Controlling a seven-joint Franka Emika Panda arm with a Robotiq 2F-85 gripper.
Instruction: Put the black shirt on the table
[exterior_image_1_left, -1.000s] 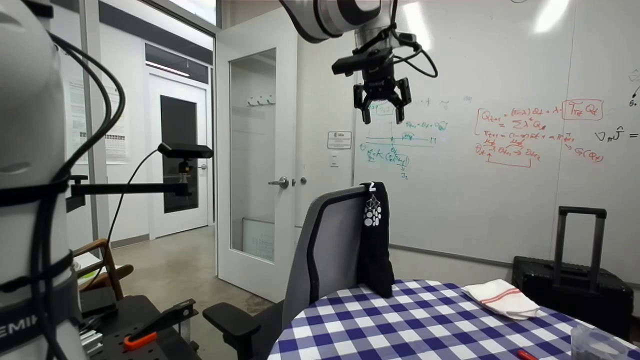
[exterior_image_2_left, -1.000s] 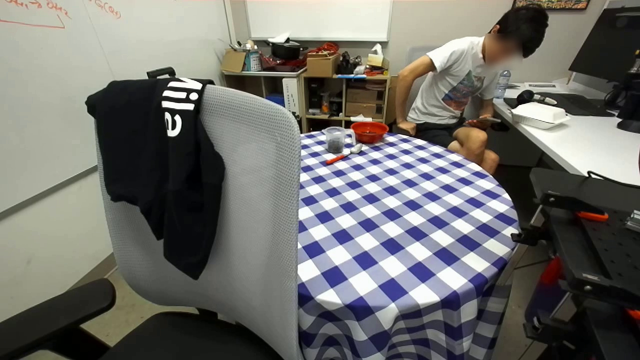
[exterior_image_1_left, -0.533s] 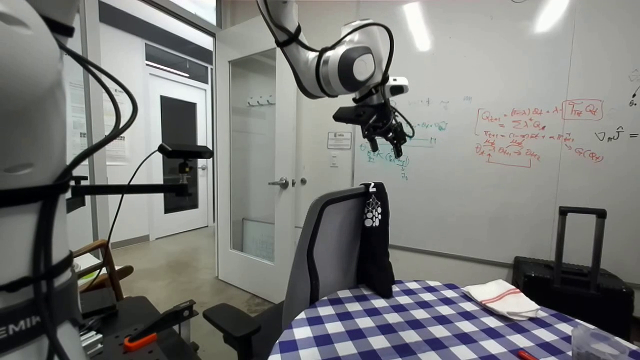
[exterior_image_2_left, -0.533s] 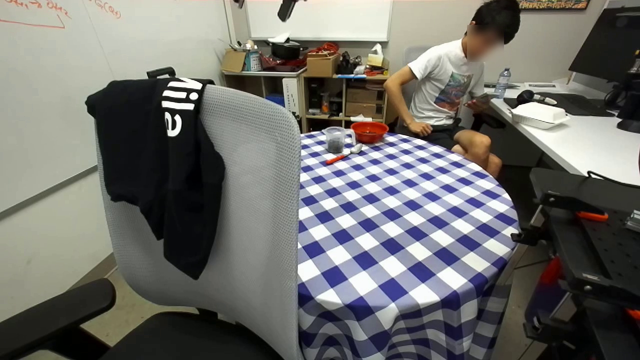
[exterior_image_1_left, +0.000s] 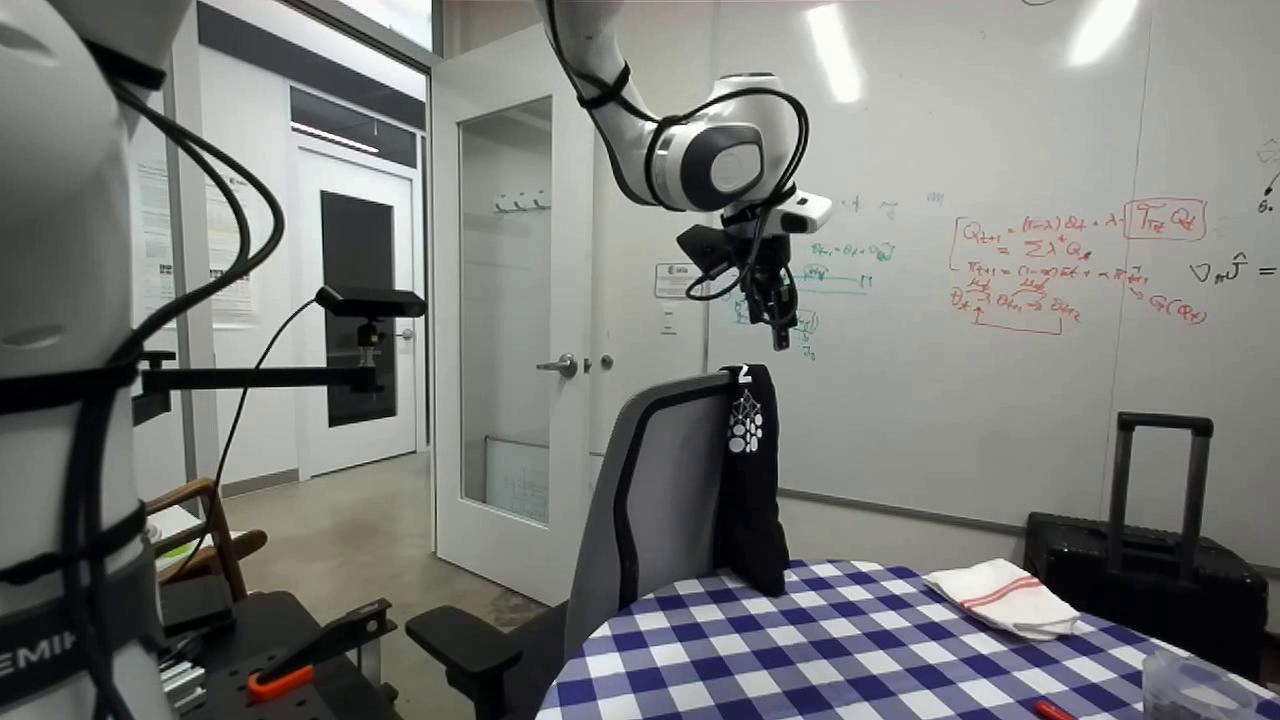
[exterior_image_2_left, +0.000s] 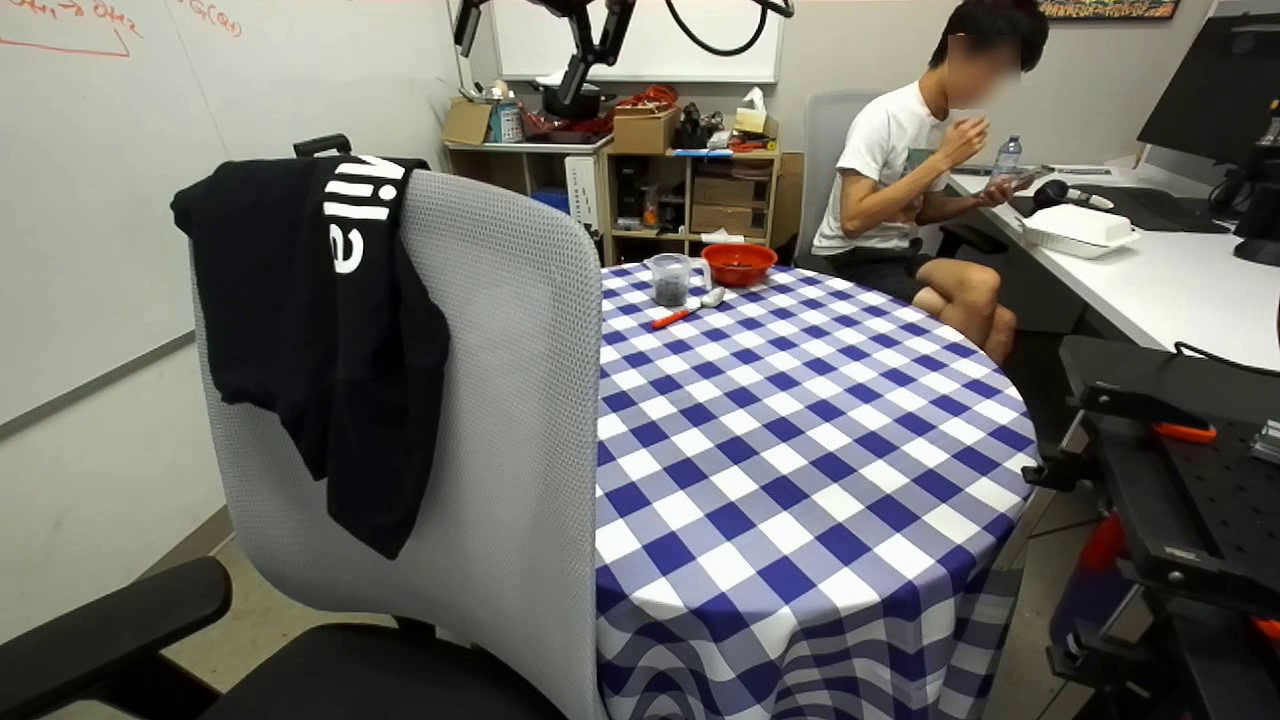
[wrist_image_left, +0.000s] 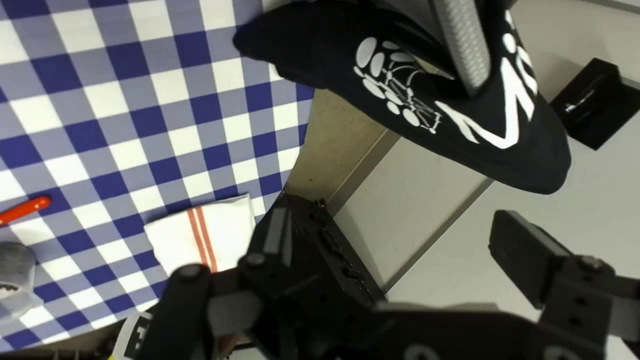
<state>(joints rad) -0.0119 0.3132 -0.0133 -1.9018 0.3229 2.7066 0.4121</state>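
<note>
The black shirt (exterior_image_1_left: 752, 500) with white marks hangs over the top of the grey chair's backrest (exterior_image_1_left: 670, 490). It shows in an exterior view with white letters (exterior_image_2_left: 270, 290) and at the top of the wrist view (wrist_image_left: 340, 55). The table (exterior_image_1_left: 780, 650) has a blue-and-white checkered cloth and stands beside the chair; it also shows in the wrist view (wrist_image_left: 150, 125). My gripper (exterior_image_1_left: 783, 345) is above the shirt and chair top, apart from them. In the wrist view the fingers (wrist_image_left: 392, 220) are wide apart with nothing between them.
A white towel with red stripes (exterior_image_1_left: 1005, 600) lies on the table. A clear measuring cup (exterior_image_2_left: 670, 280), a red-handled spoon (exterior_image_2_left: 680, 316) and a red bowl (exterior_image_2_left: 738, 265) stand there too. A black suitcase (exterior_image_1_left: 1140, 570) is behind the table. A person (exterior_image_2_left: 885, 190) sits beyond it.
My gripper has come down toward the chair top and turned, and now shows at the top of an exterior view. The person has shifted and raised a hand. The shirt has not moved.
</note>
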